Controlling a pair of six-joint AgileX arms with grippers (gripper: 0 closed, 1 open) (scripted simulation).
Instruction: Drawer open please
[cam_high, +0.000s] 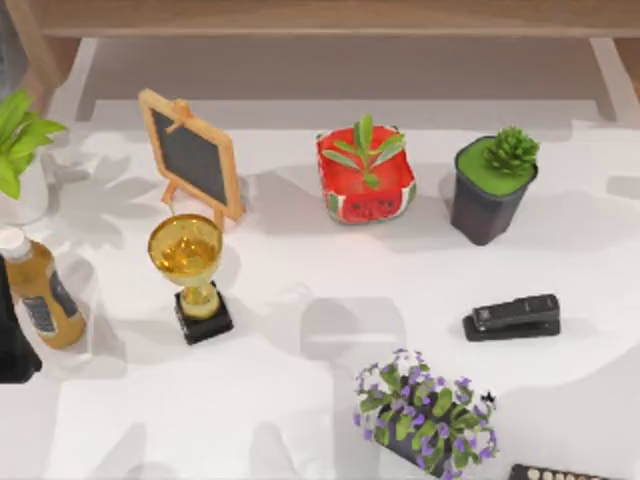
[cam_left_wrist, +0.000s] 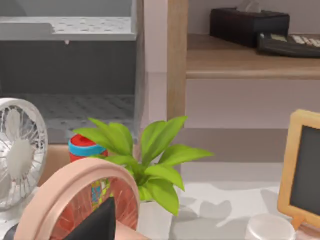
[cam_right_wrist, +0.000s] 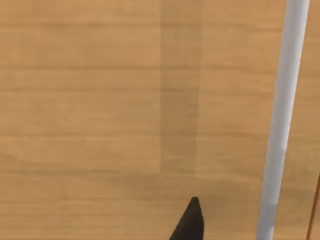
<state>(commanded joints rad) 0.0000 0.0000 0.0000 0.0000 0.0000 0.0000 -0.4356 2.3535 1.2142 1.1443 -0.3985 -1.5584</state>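
The right gripper's fingertip (cam_right_wrist: 189, 222) is facing a wooden panel (cam_right_wrist: 100, 100) beside a white bar (cam_right_wrist: 282, 120); finger spacing I cannot tell.

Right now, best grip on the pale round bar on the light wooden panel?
Mid-length on the pale round bar, fingers closing across its thin width, coming square at the light wooden panel. It's long, straight and slim; the right gripper's fingertip sits beside it.

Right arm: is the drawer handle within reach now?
Probably yes: right tool faces the wooden drawer front up close, pale handle bar just beside it, nothing between them. Left arm is parked at the table's left edge.
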